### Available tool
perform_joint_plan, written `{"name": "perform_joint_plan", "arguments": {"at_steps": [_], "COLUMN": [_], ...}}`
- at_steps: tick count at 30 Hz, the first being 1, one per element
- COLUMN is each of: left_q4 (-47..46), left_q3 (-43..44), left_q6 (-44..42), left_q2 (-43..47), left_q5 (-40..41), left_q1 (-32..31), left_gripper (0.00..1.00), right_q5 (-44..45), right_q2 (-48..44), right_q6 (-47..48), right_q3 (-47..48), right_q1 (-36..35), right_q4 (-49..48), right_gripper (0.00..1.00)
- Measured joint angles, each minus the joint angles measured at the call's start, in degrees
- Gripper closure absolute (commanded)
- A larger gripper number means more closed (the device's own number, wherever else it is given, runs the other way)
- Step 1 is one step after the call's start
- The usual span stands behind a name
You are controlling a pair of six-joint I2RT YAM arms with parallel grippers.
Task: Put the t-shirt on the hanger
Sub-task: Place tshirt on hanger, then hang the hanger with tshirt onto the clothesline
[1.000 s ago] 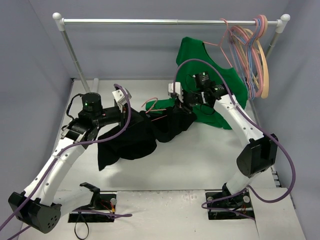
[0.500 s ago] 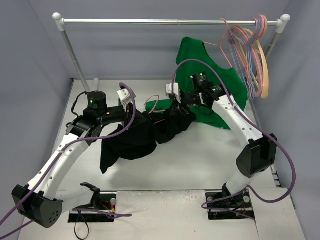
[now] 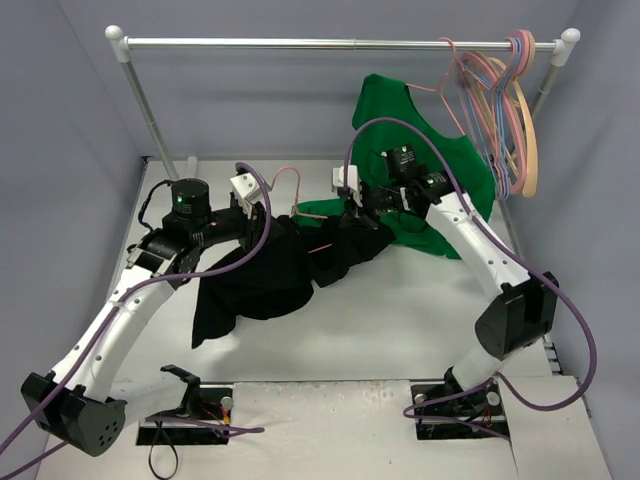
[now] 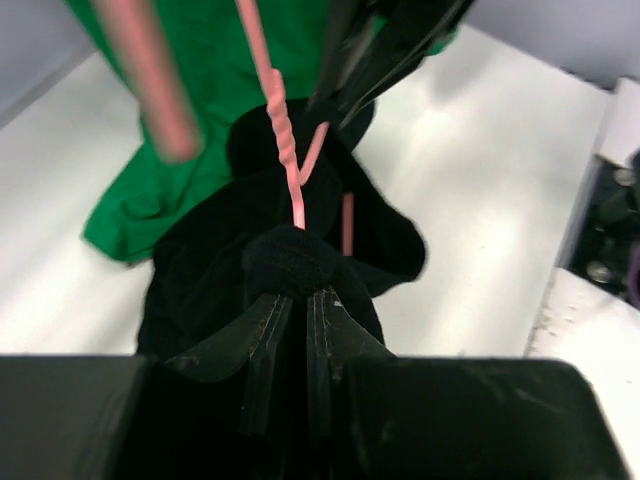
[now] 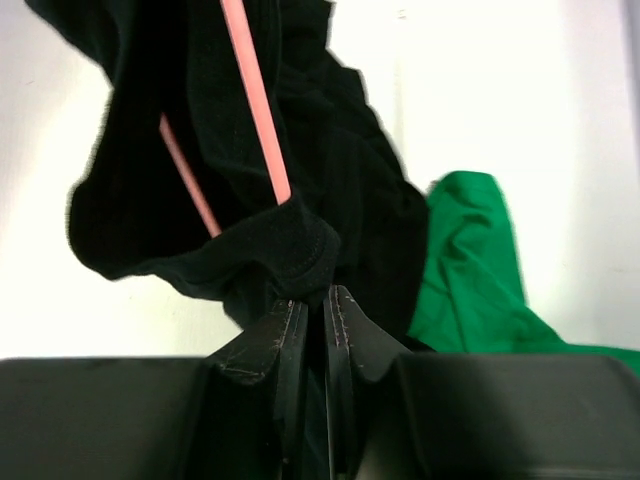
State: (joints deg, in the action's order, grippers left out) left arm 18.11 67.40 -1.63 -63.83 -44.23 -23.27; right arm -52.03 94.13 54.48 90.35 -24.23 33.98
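The black t-shirt [image 3: 270,275] hangs bunched between my two grippers above the table. The pink wire hanger [image 3: 290,185] runs through it; its hook curves up behind the cloth. In the left wrist view the hanger's twisted neck [image 4: 283,140] comes out of the black cloth [image 4: 290,262]. My left gripper [image 3: 272,222] [image 4: 298,298] is shut on a fold of the t-shirt. My right gripper [image 3: 352,215] [image 5: 312,295] is shut on another fold [image 5: 290,245], with a pink wire arm [image 5: 255,100] passing just above it.
A green t-shirt [image 3: 440,160] hangs from the rail [image 3: 340,43] at back right and spreads onto the table behind the right arm. Several pink, blue and tan hangers [image 3: 510,110] hang at the rail's right end. A black cable loop lies near the left base.
The left gripper has barely moved. The hanger's hook has swung from lying near the cloth to standing up behind it. The right gripper barely moved.
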Motion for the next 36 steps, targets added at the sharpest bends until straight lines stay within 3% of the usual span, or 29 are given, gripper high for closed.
{"name": "perform_joint_plan", "arguments": {"at_steps": [6,11,13,16,25,36], "left_q4": [4.61,6.75,6.97,7.13,8.41,12.66], "left_q3": [2.40,4.94,6.05,7.82,14.34,21.99], "left_q6": [-4.00,-5.90,-5.88,-5.53,-1.09,3.56], "left_q2": [0.57,1.27,1.31,1.31,1.27,-0.33], "left_q5": [11.82,25.20,30.36,37.57,53.05,59.58], "left_q1": [-0.04,0.61,0.81,0.90,0.90,0.90], "left_gripper": [0.76,0.67,0.54,0.43,0.39,0.39], "right_q5": [3.80,8.33,9.90,12.55,20.37,23.04], "right_q2": [-6.34,-11.17,-12.04,-13.07,-16.81,-19.12], "right_q6": [-5.73,-9.40,-10.40,-12.15,-21.31,-31.01], "right_q3": [-2.08,-2.54,-2.84,-4.28,-5.01,13.38], "right_q1": [0.46,1.44,1.70,1.70,1.70,1.73], "right_q4": [-5.46,-7.85,-8.44,-10.08,-19.34,-33.51], "right_gripper": [1.00,1.00,1.00,1.00,1.00,1.00]}}
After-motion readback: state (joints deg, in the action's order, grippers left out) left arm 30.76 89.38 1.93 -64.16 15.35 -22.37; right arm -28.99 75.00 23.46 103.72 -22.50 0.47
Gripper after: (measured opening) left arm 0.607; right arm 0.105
